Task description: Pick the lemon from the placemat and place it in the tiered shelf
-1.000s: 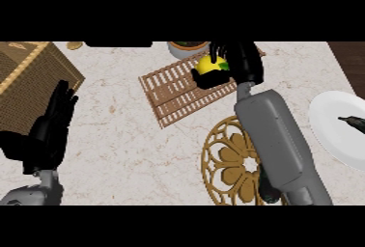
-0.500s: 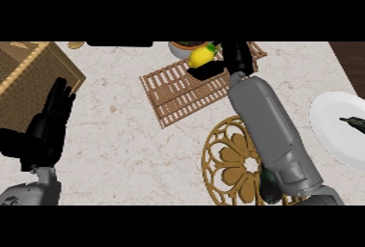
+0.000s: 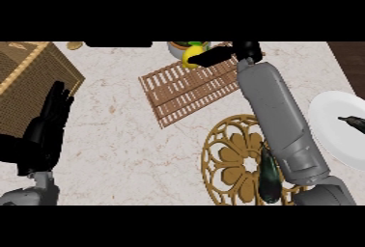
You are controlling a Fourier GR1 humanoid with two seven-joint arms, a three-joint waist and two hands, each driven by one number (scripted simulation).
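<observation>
Your right hand (image 3: 239, 50) is at the far side of the bench (image 3: 121, 135), with its fingers (image 3: 212, 57) pointing left and curled round the lemon (image 3: 191, 58). Only part of the yellow fruit shows past the black fingers. The lemon is at the far edge of the slatted wooden tiered shelf, right beside a small grey bowl (image 3: 178, 47) at the back of the bench. You cannot tell from this view whether the fruit touches the shelf or is clear of it.

The grey right forearm (image 3: 274, 111) runs back from the hand towards the lower right. It crosses the right end of the tiered shelf and the right side of a round golden openwork mat (image 3: 231, 161). A dark, long vegetable (image 3: 269, 176) lies on that round mat, close against the forearm. Further right is a white plate (image 3: 331, 140) with a small dark item (image 3: 353, 120) on it.

The woven basket (image 3: 28, 72) is at the far left, well apart from the lemon. Your left hand (image 3: 44, 128) rests open at the left edge, fingers straight and pointing up, overlapping the near edge of the basket and holding nothing.
</observation>
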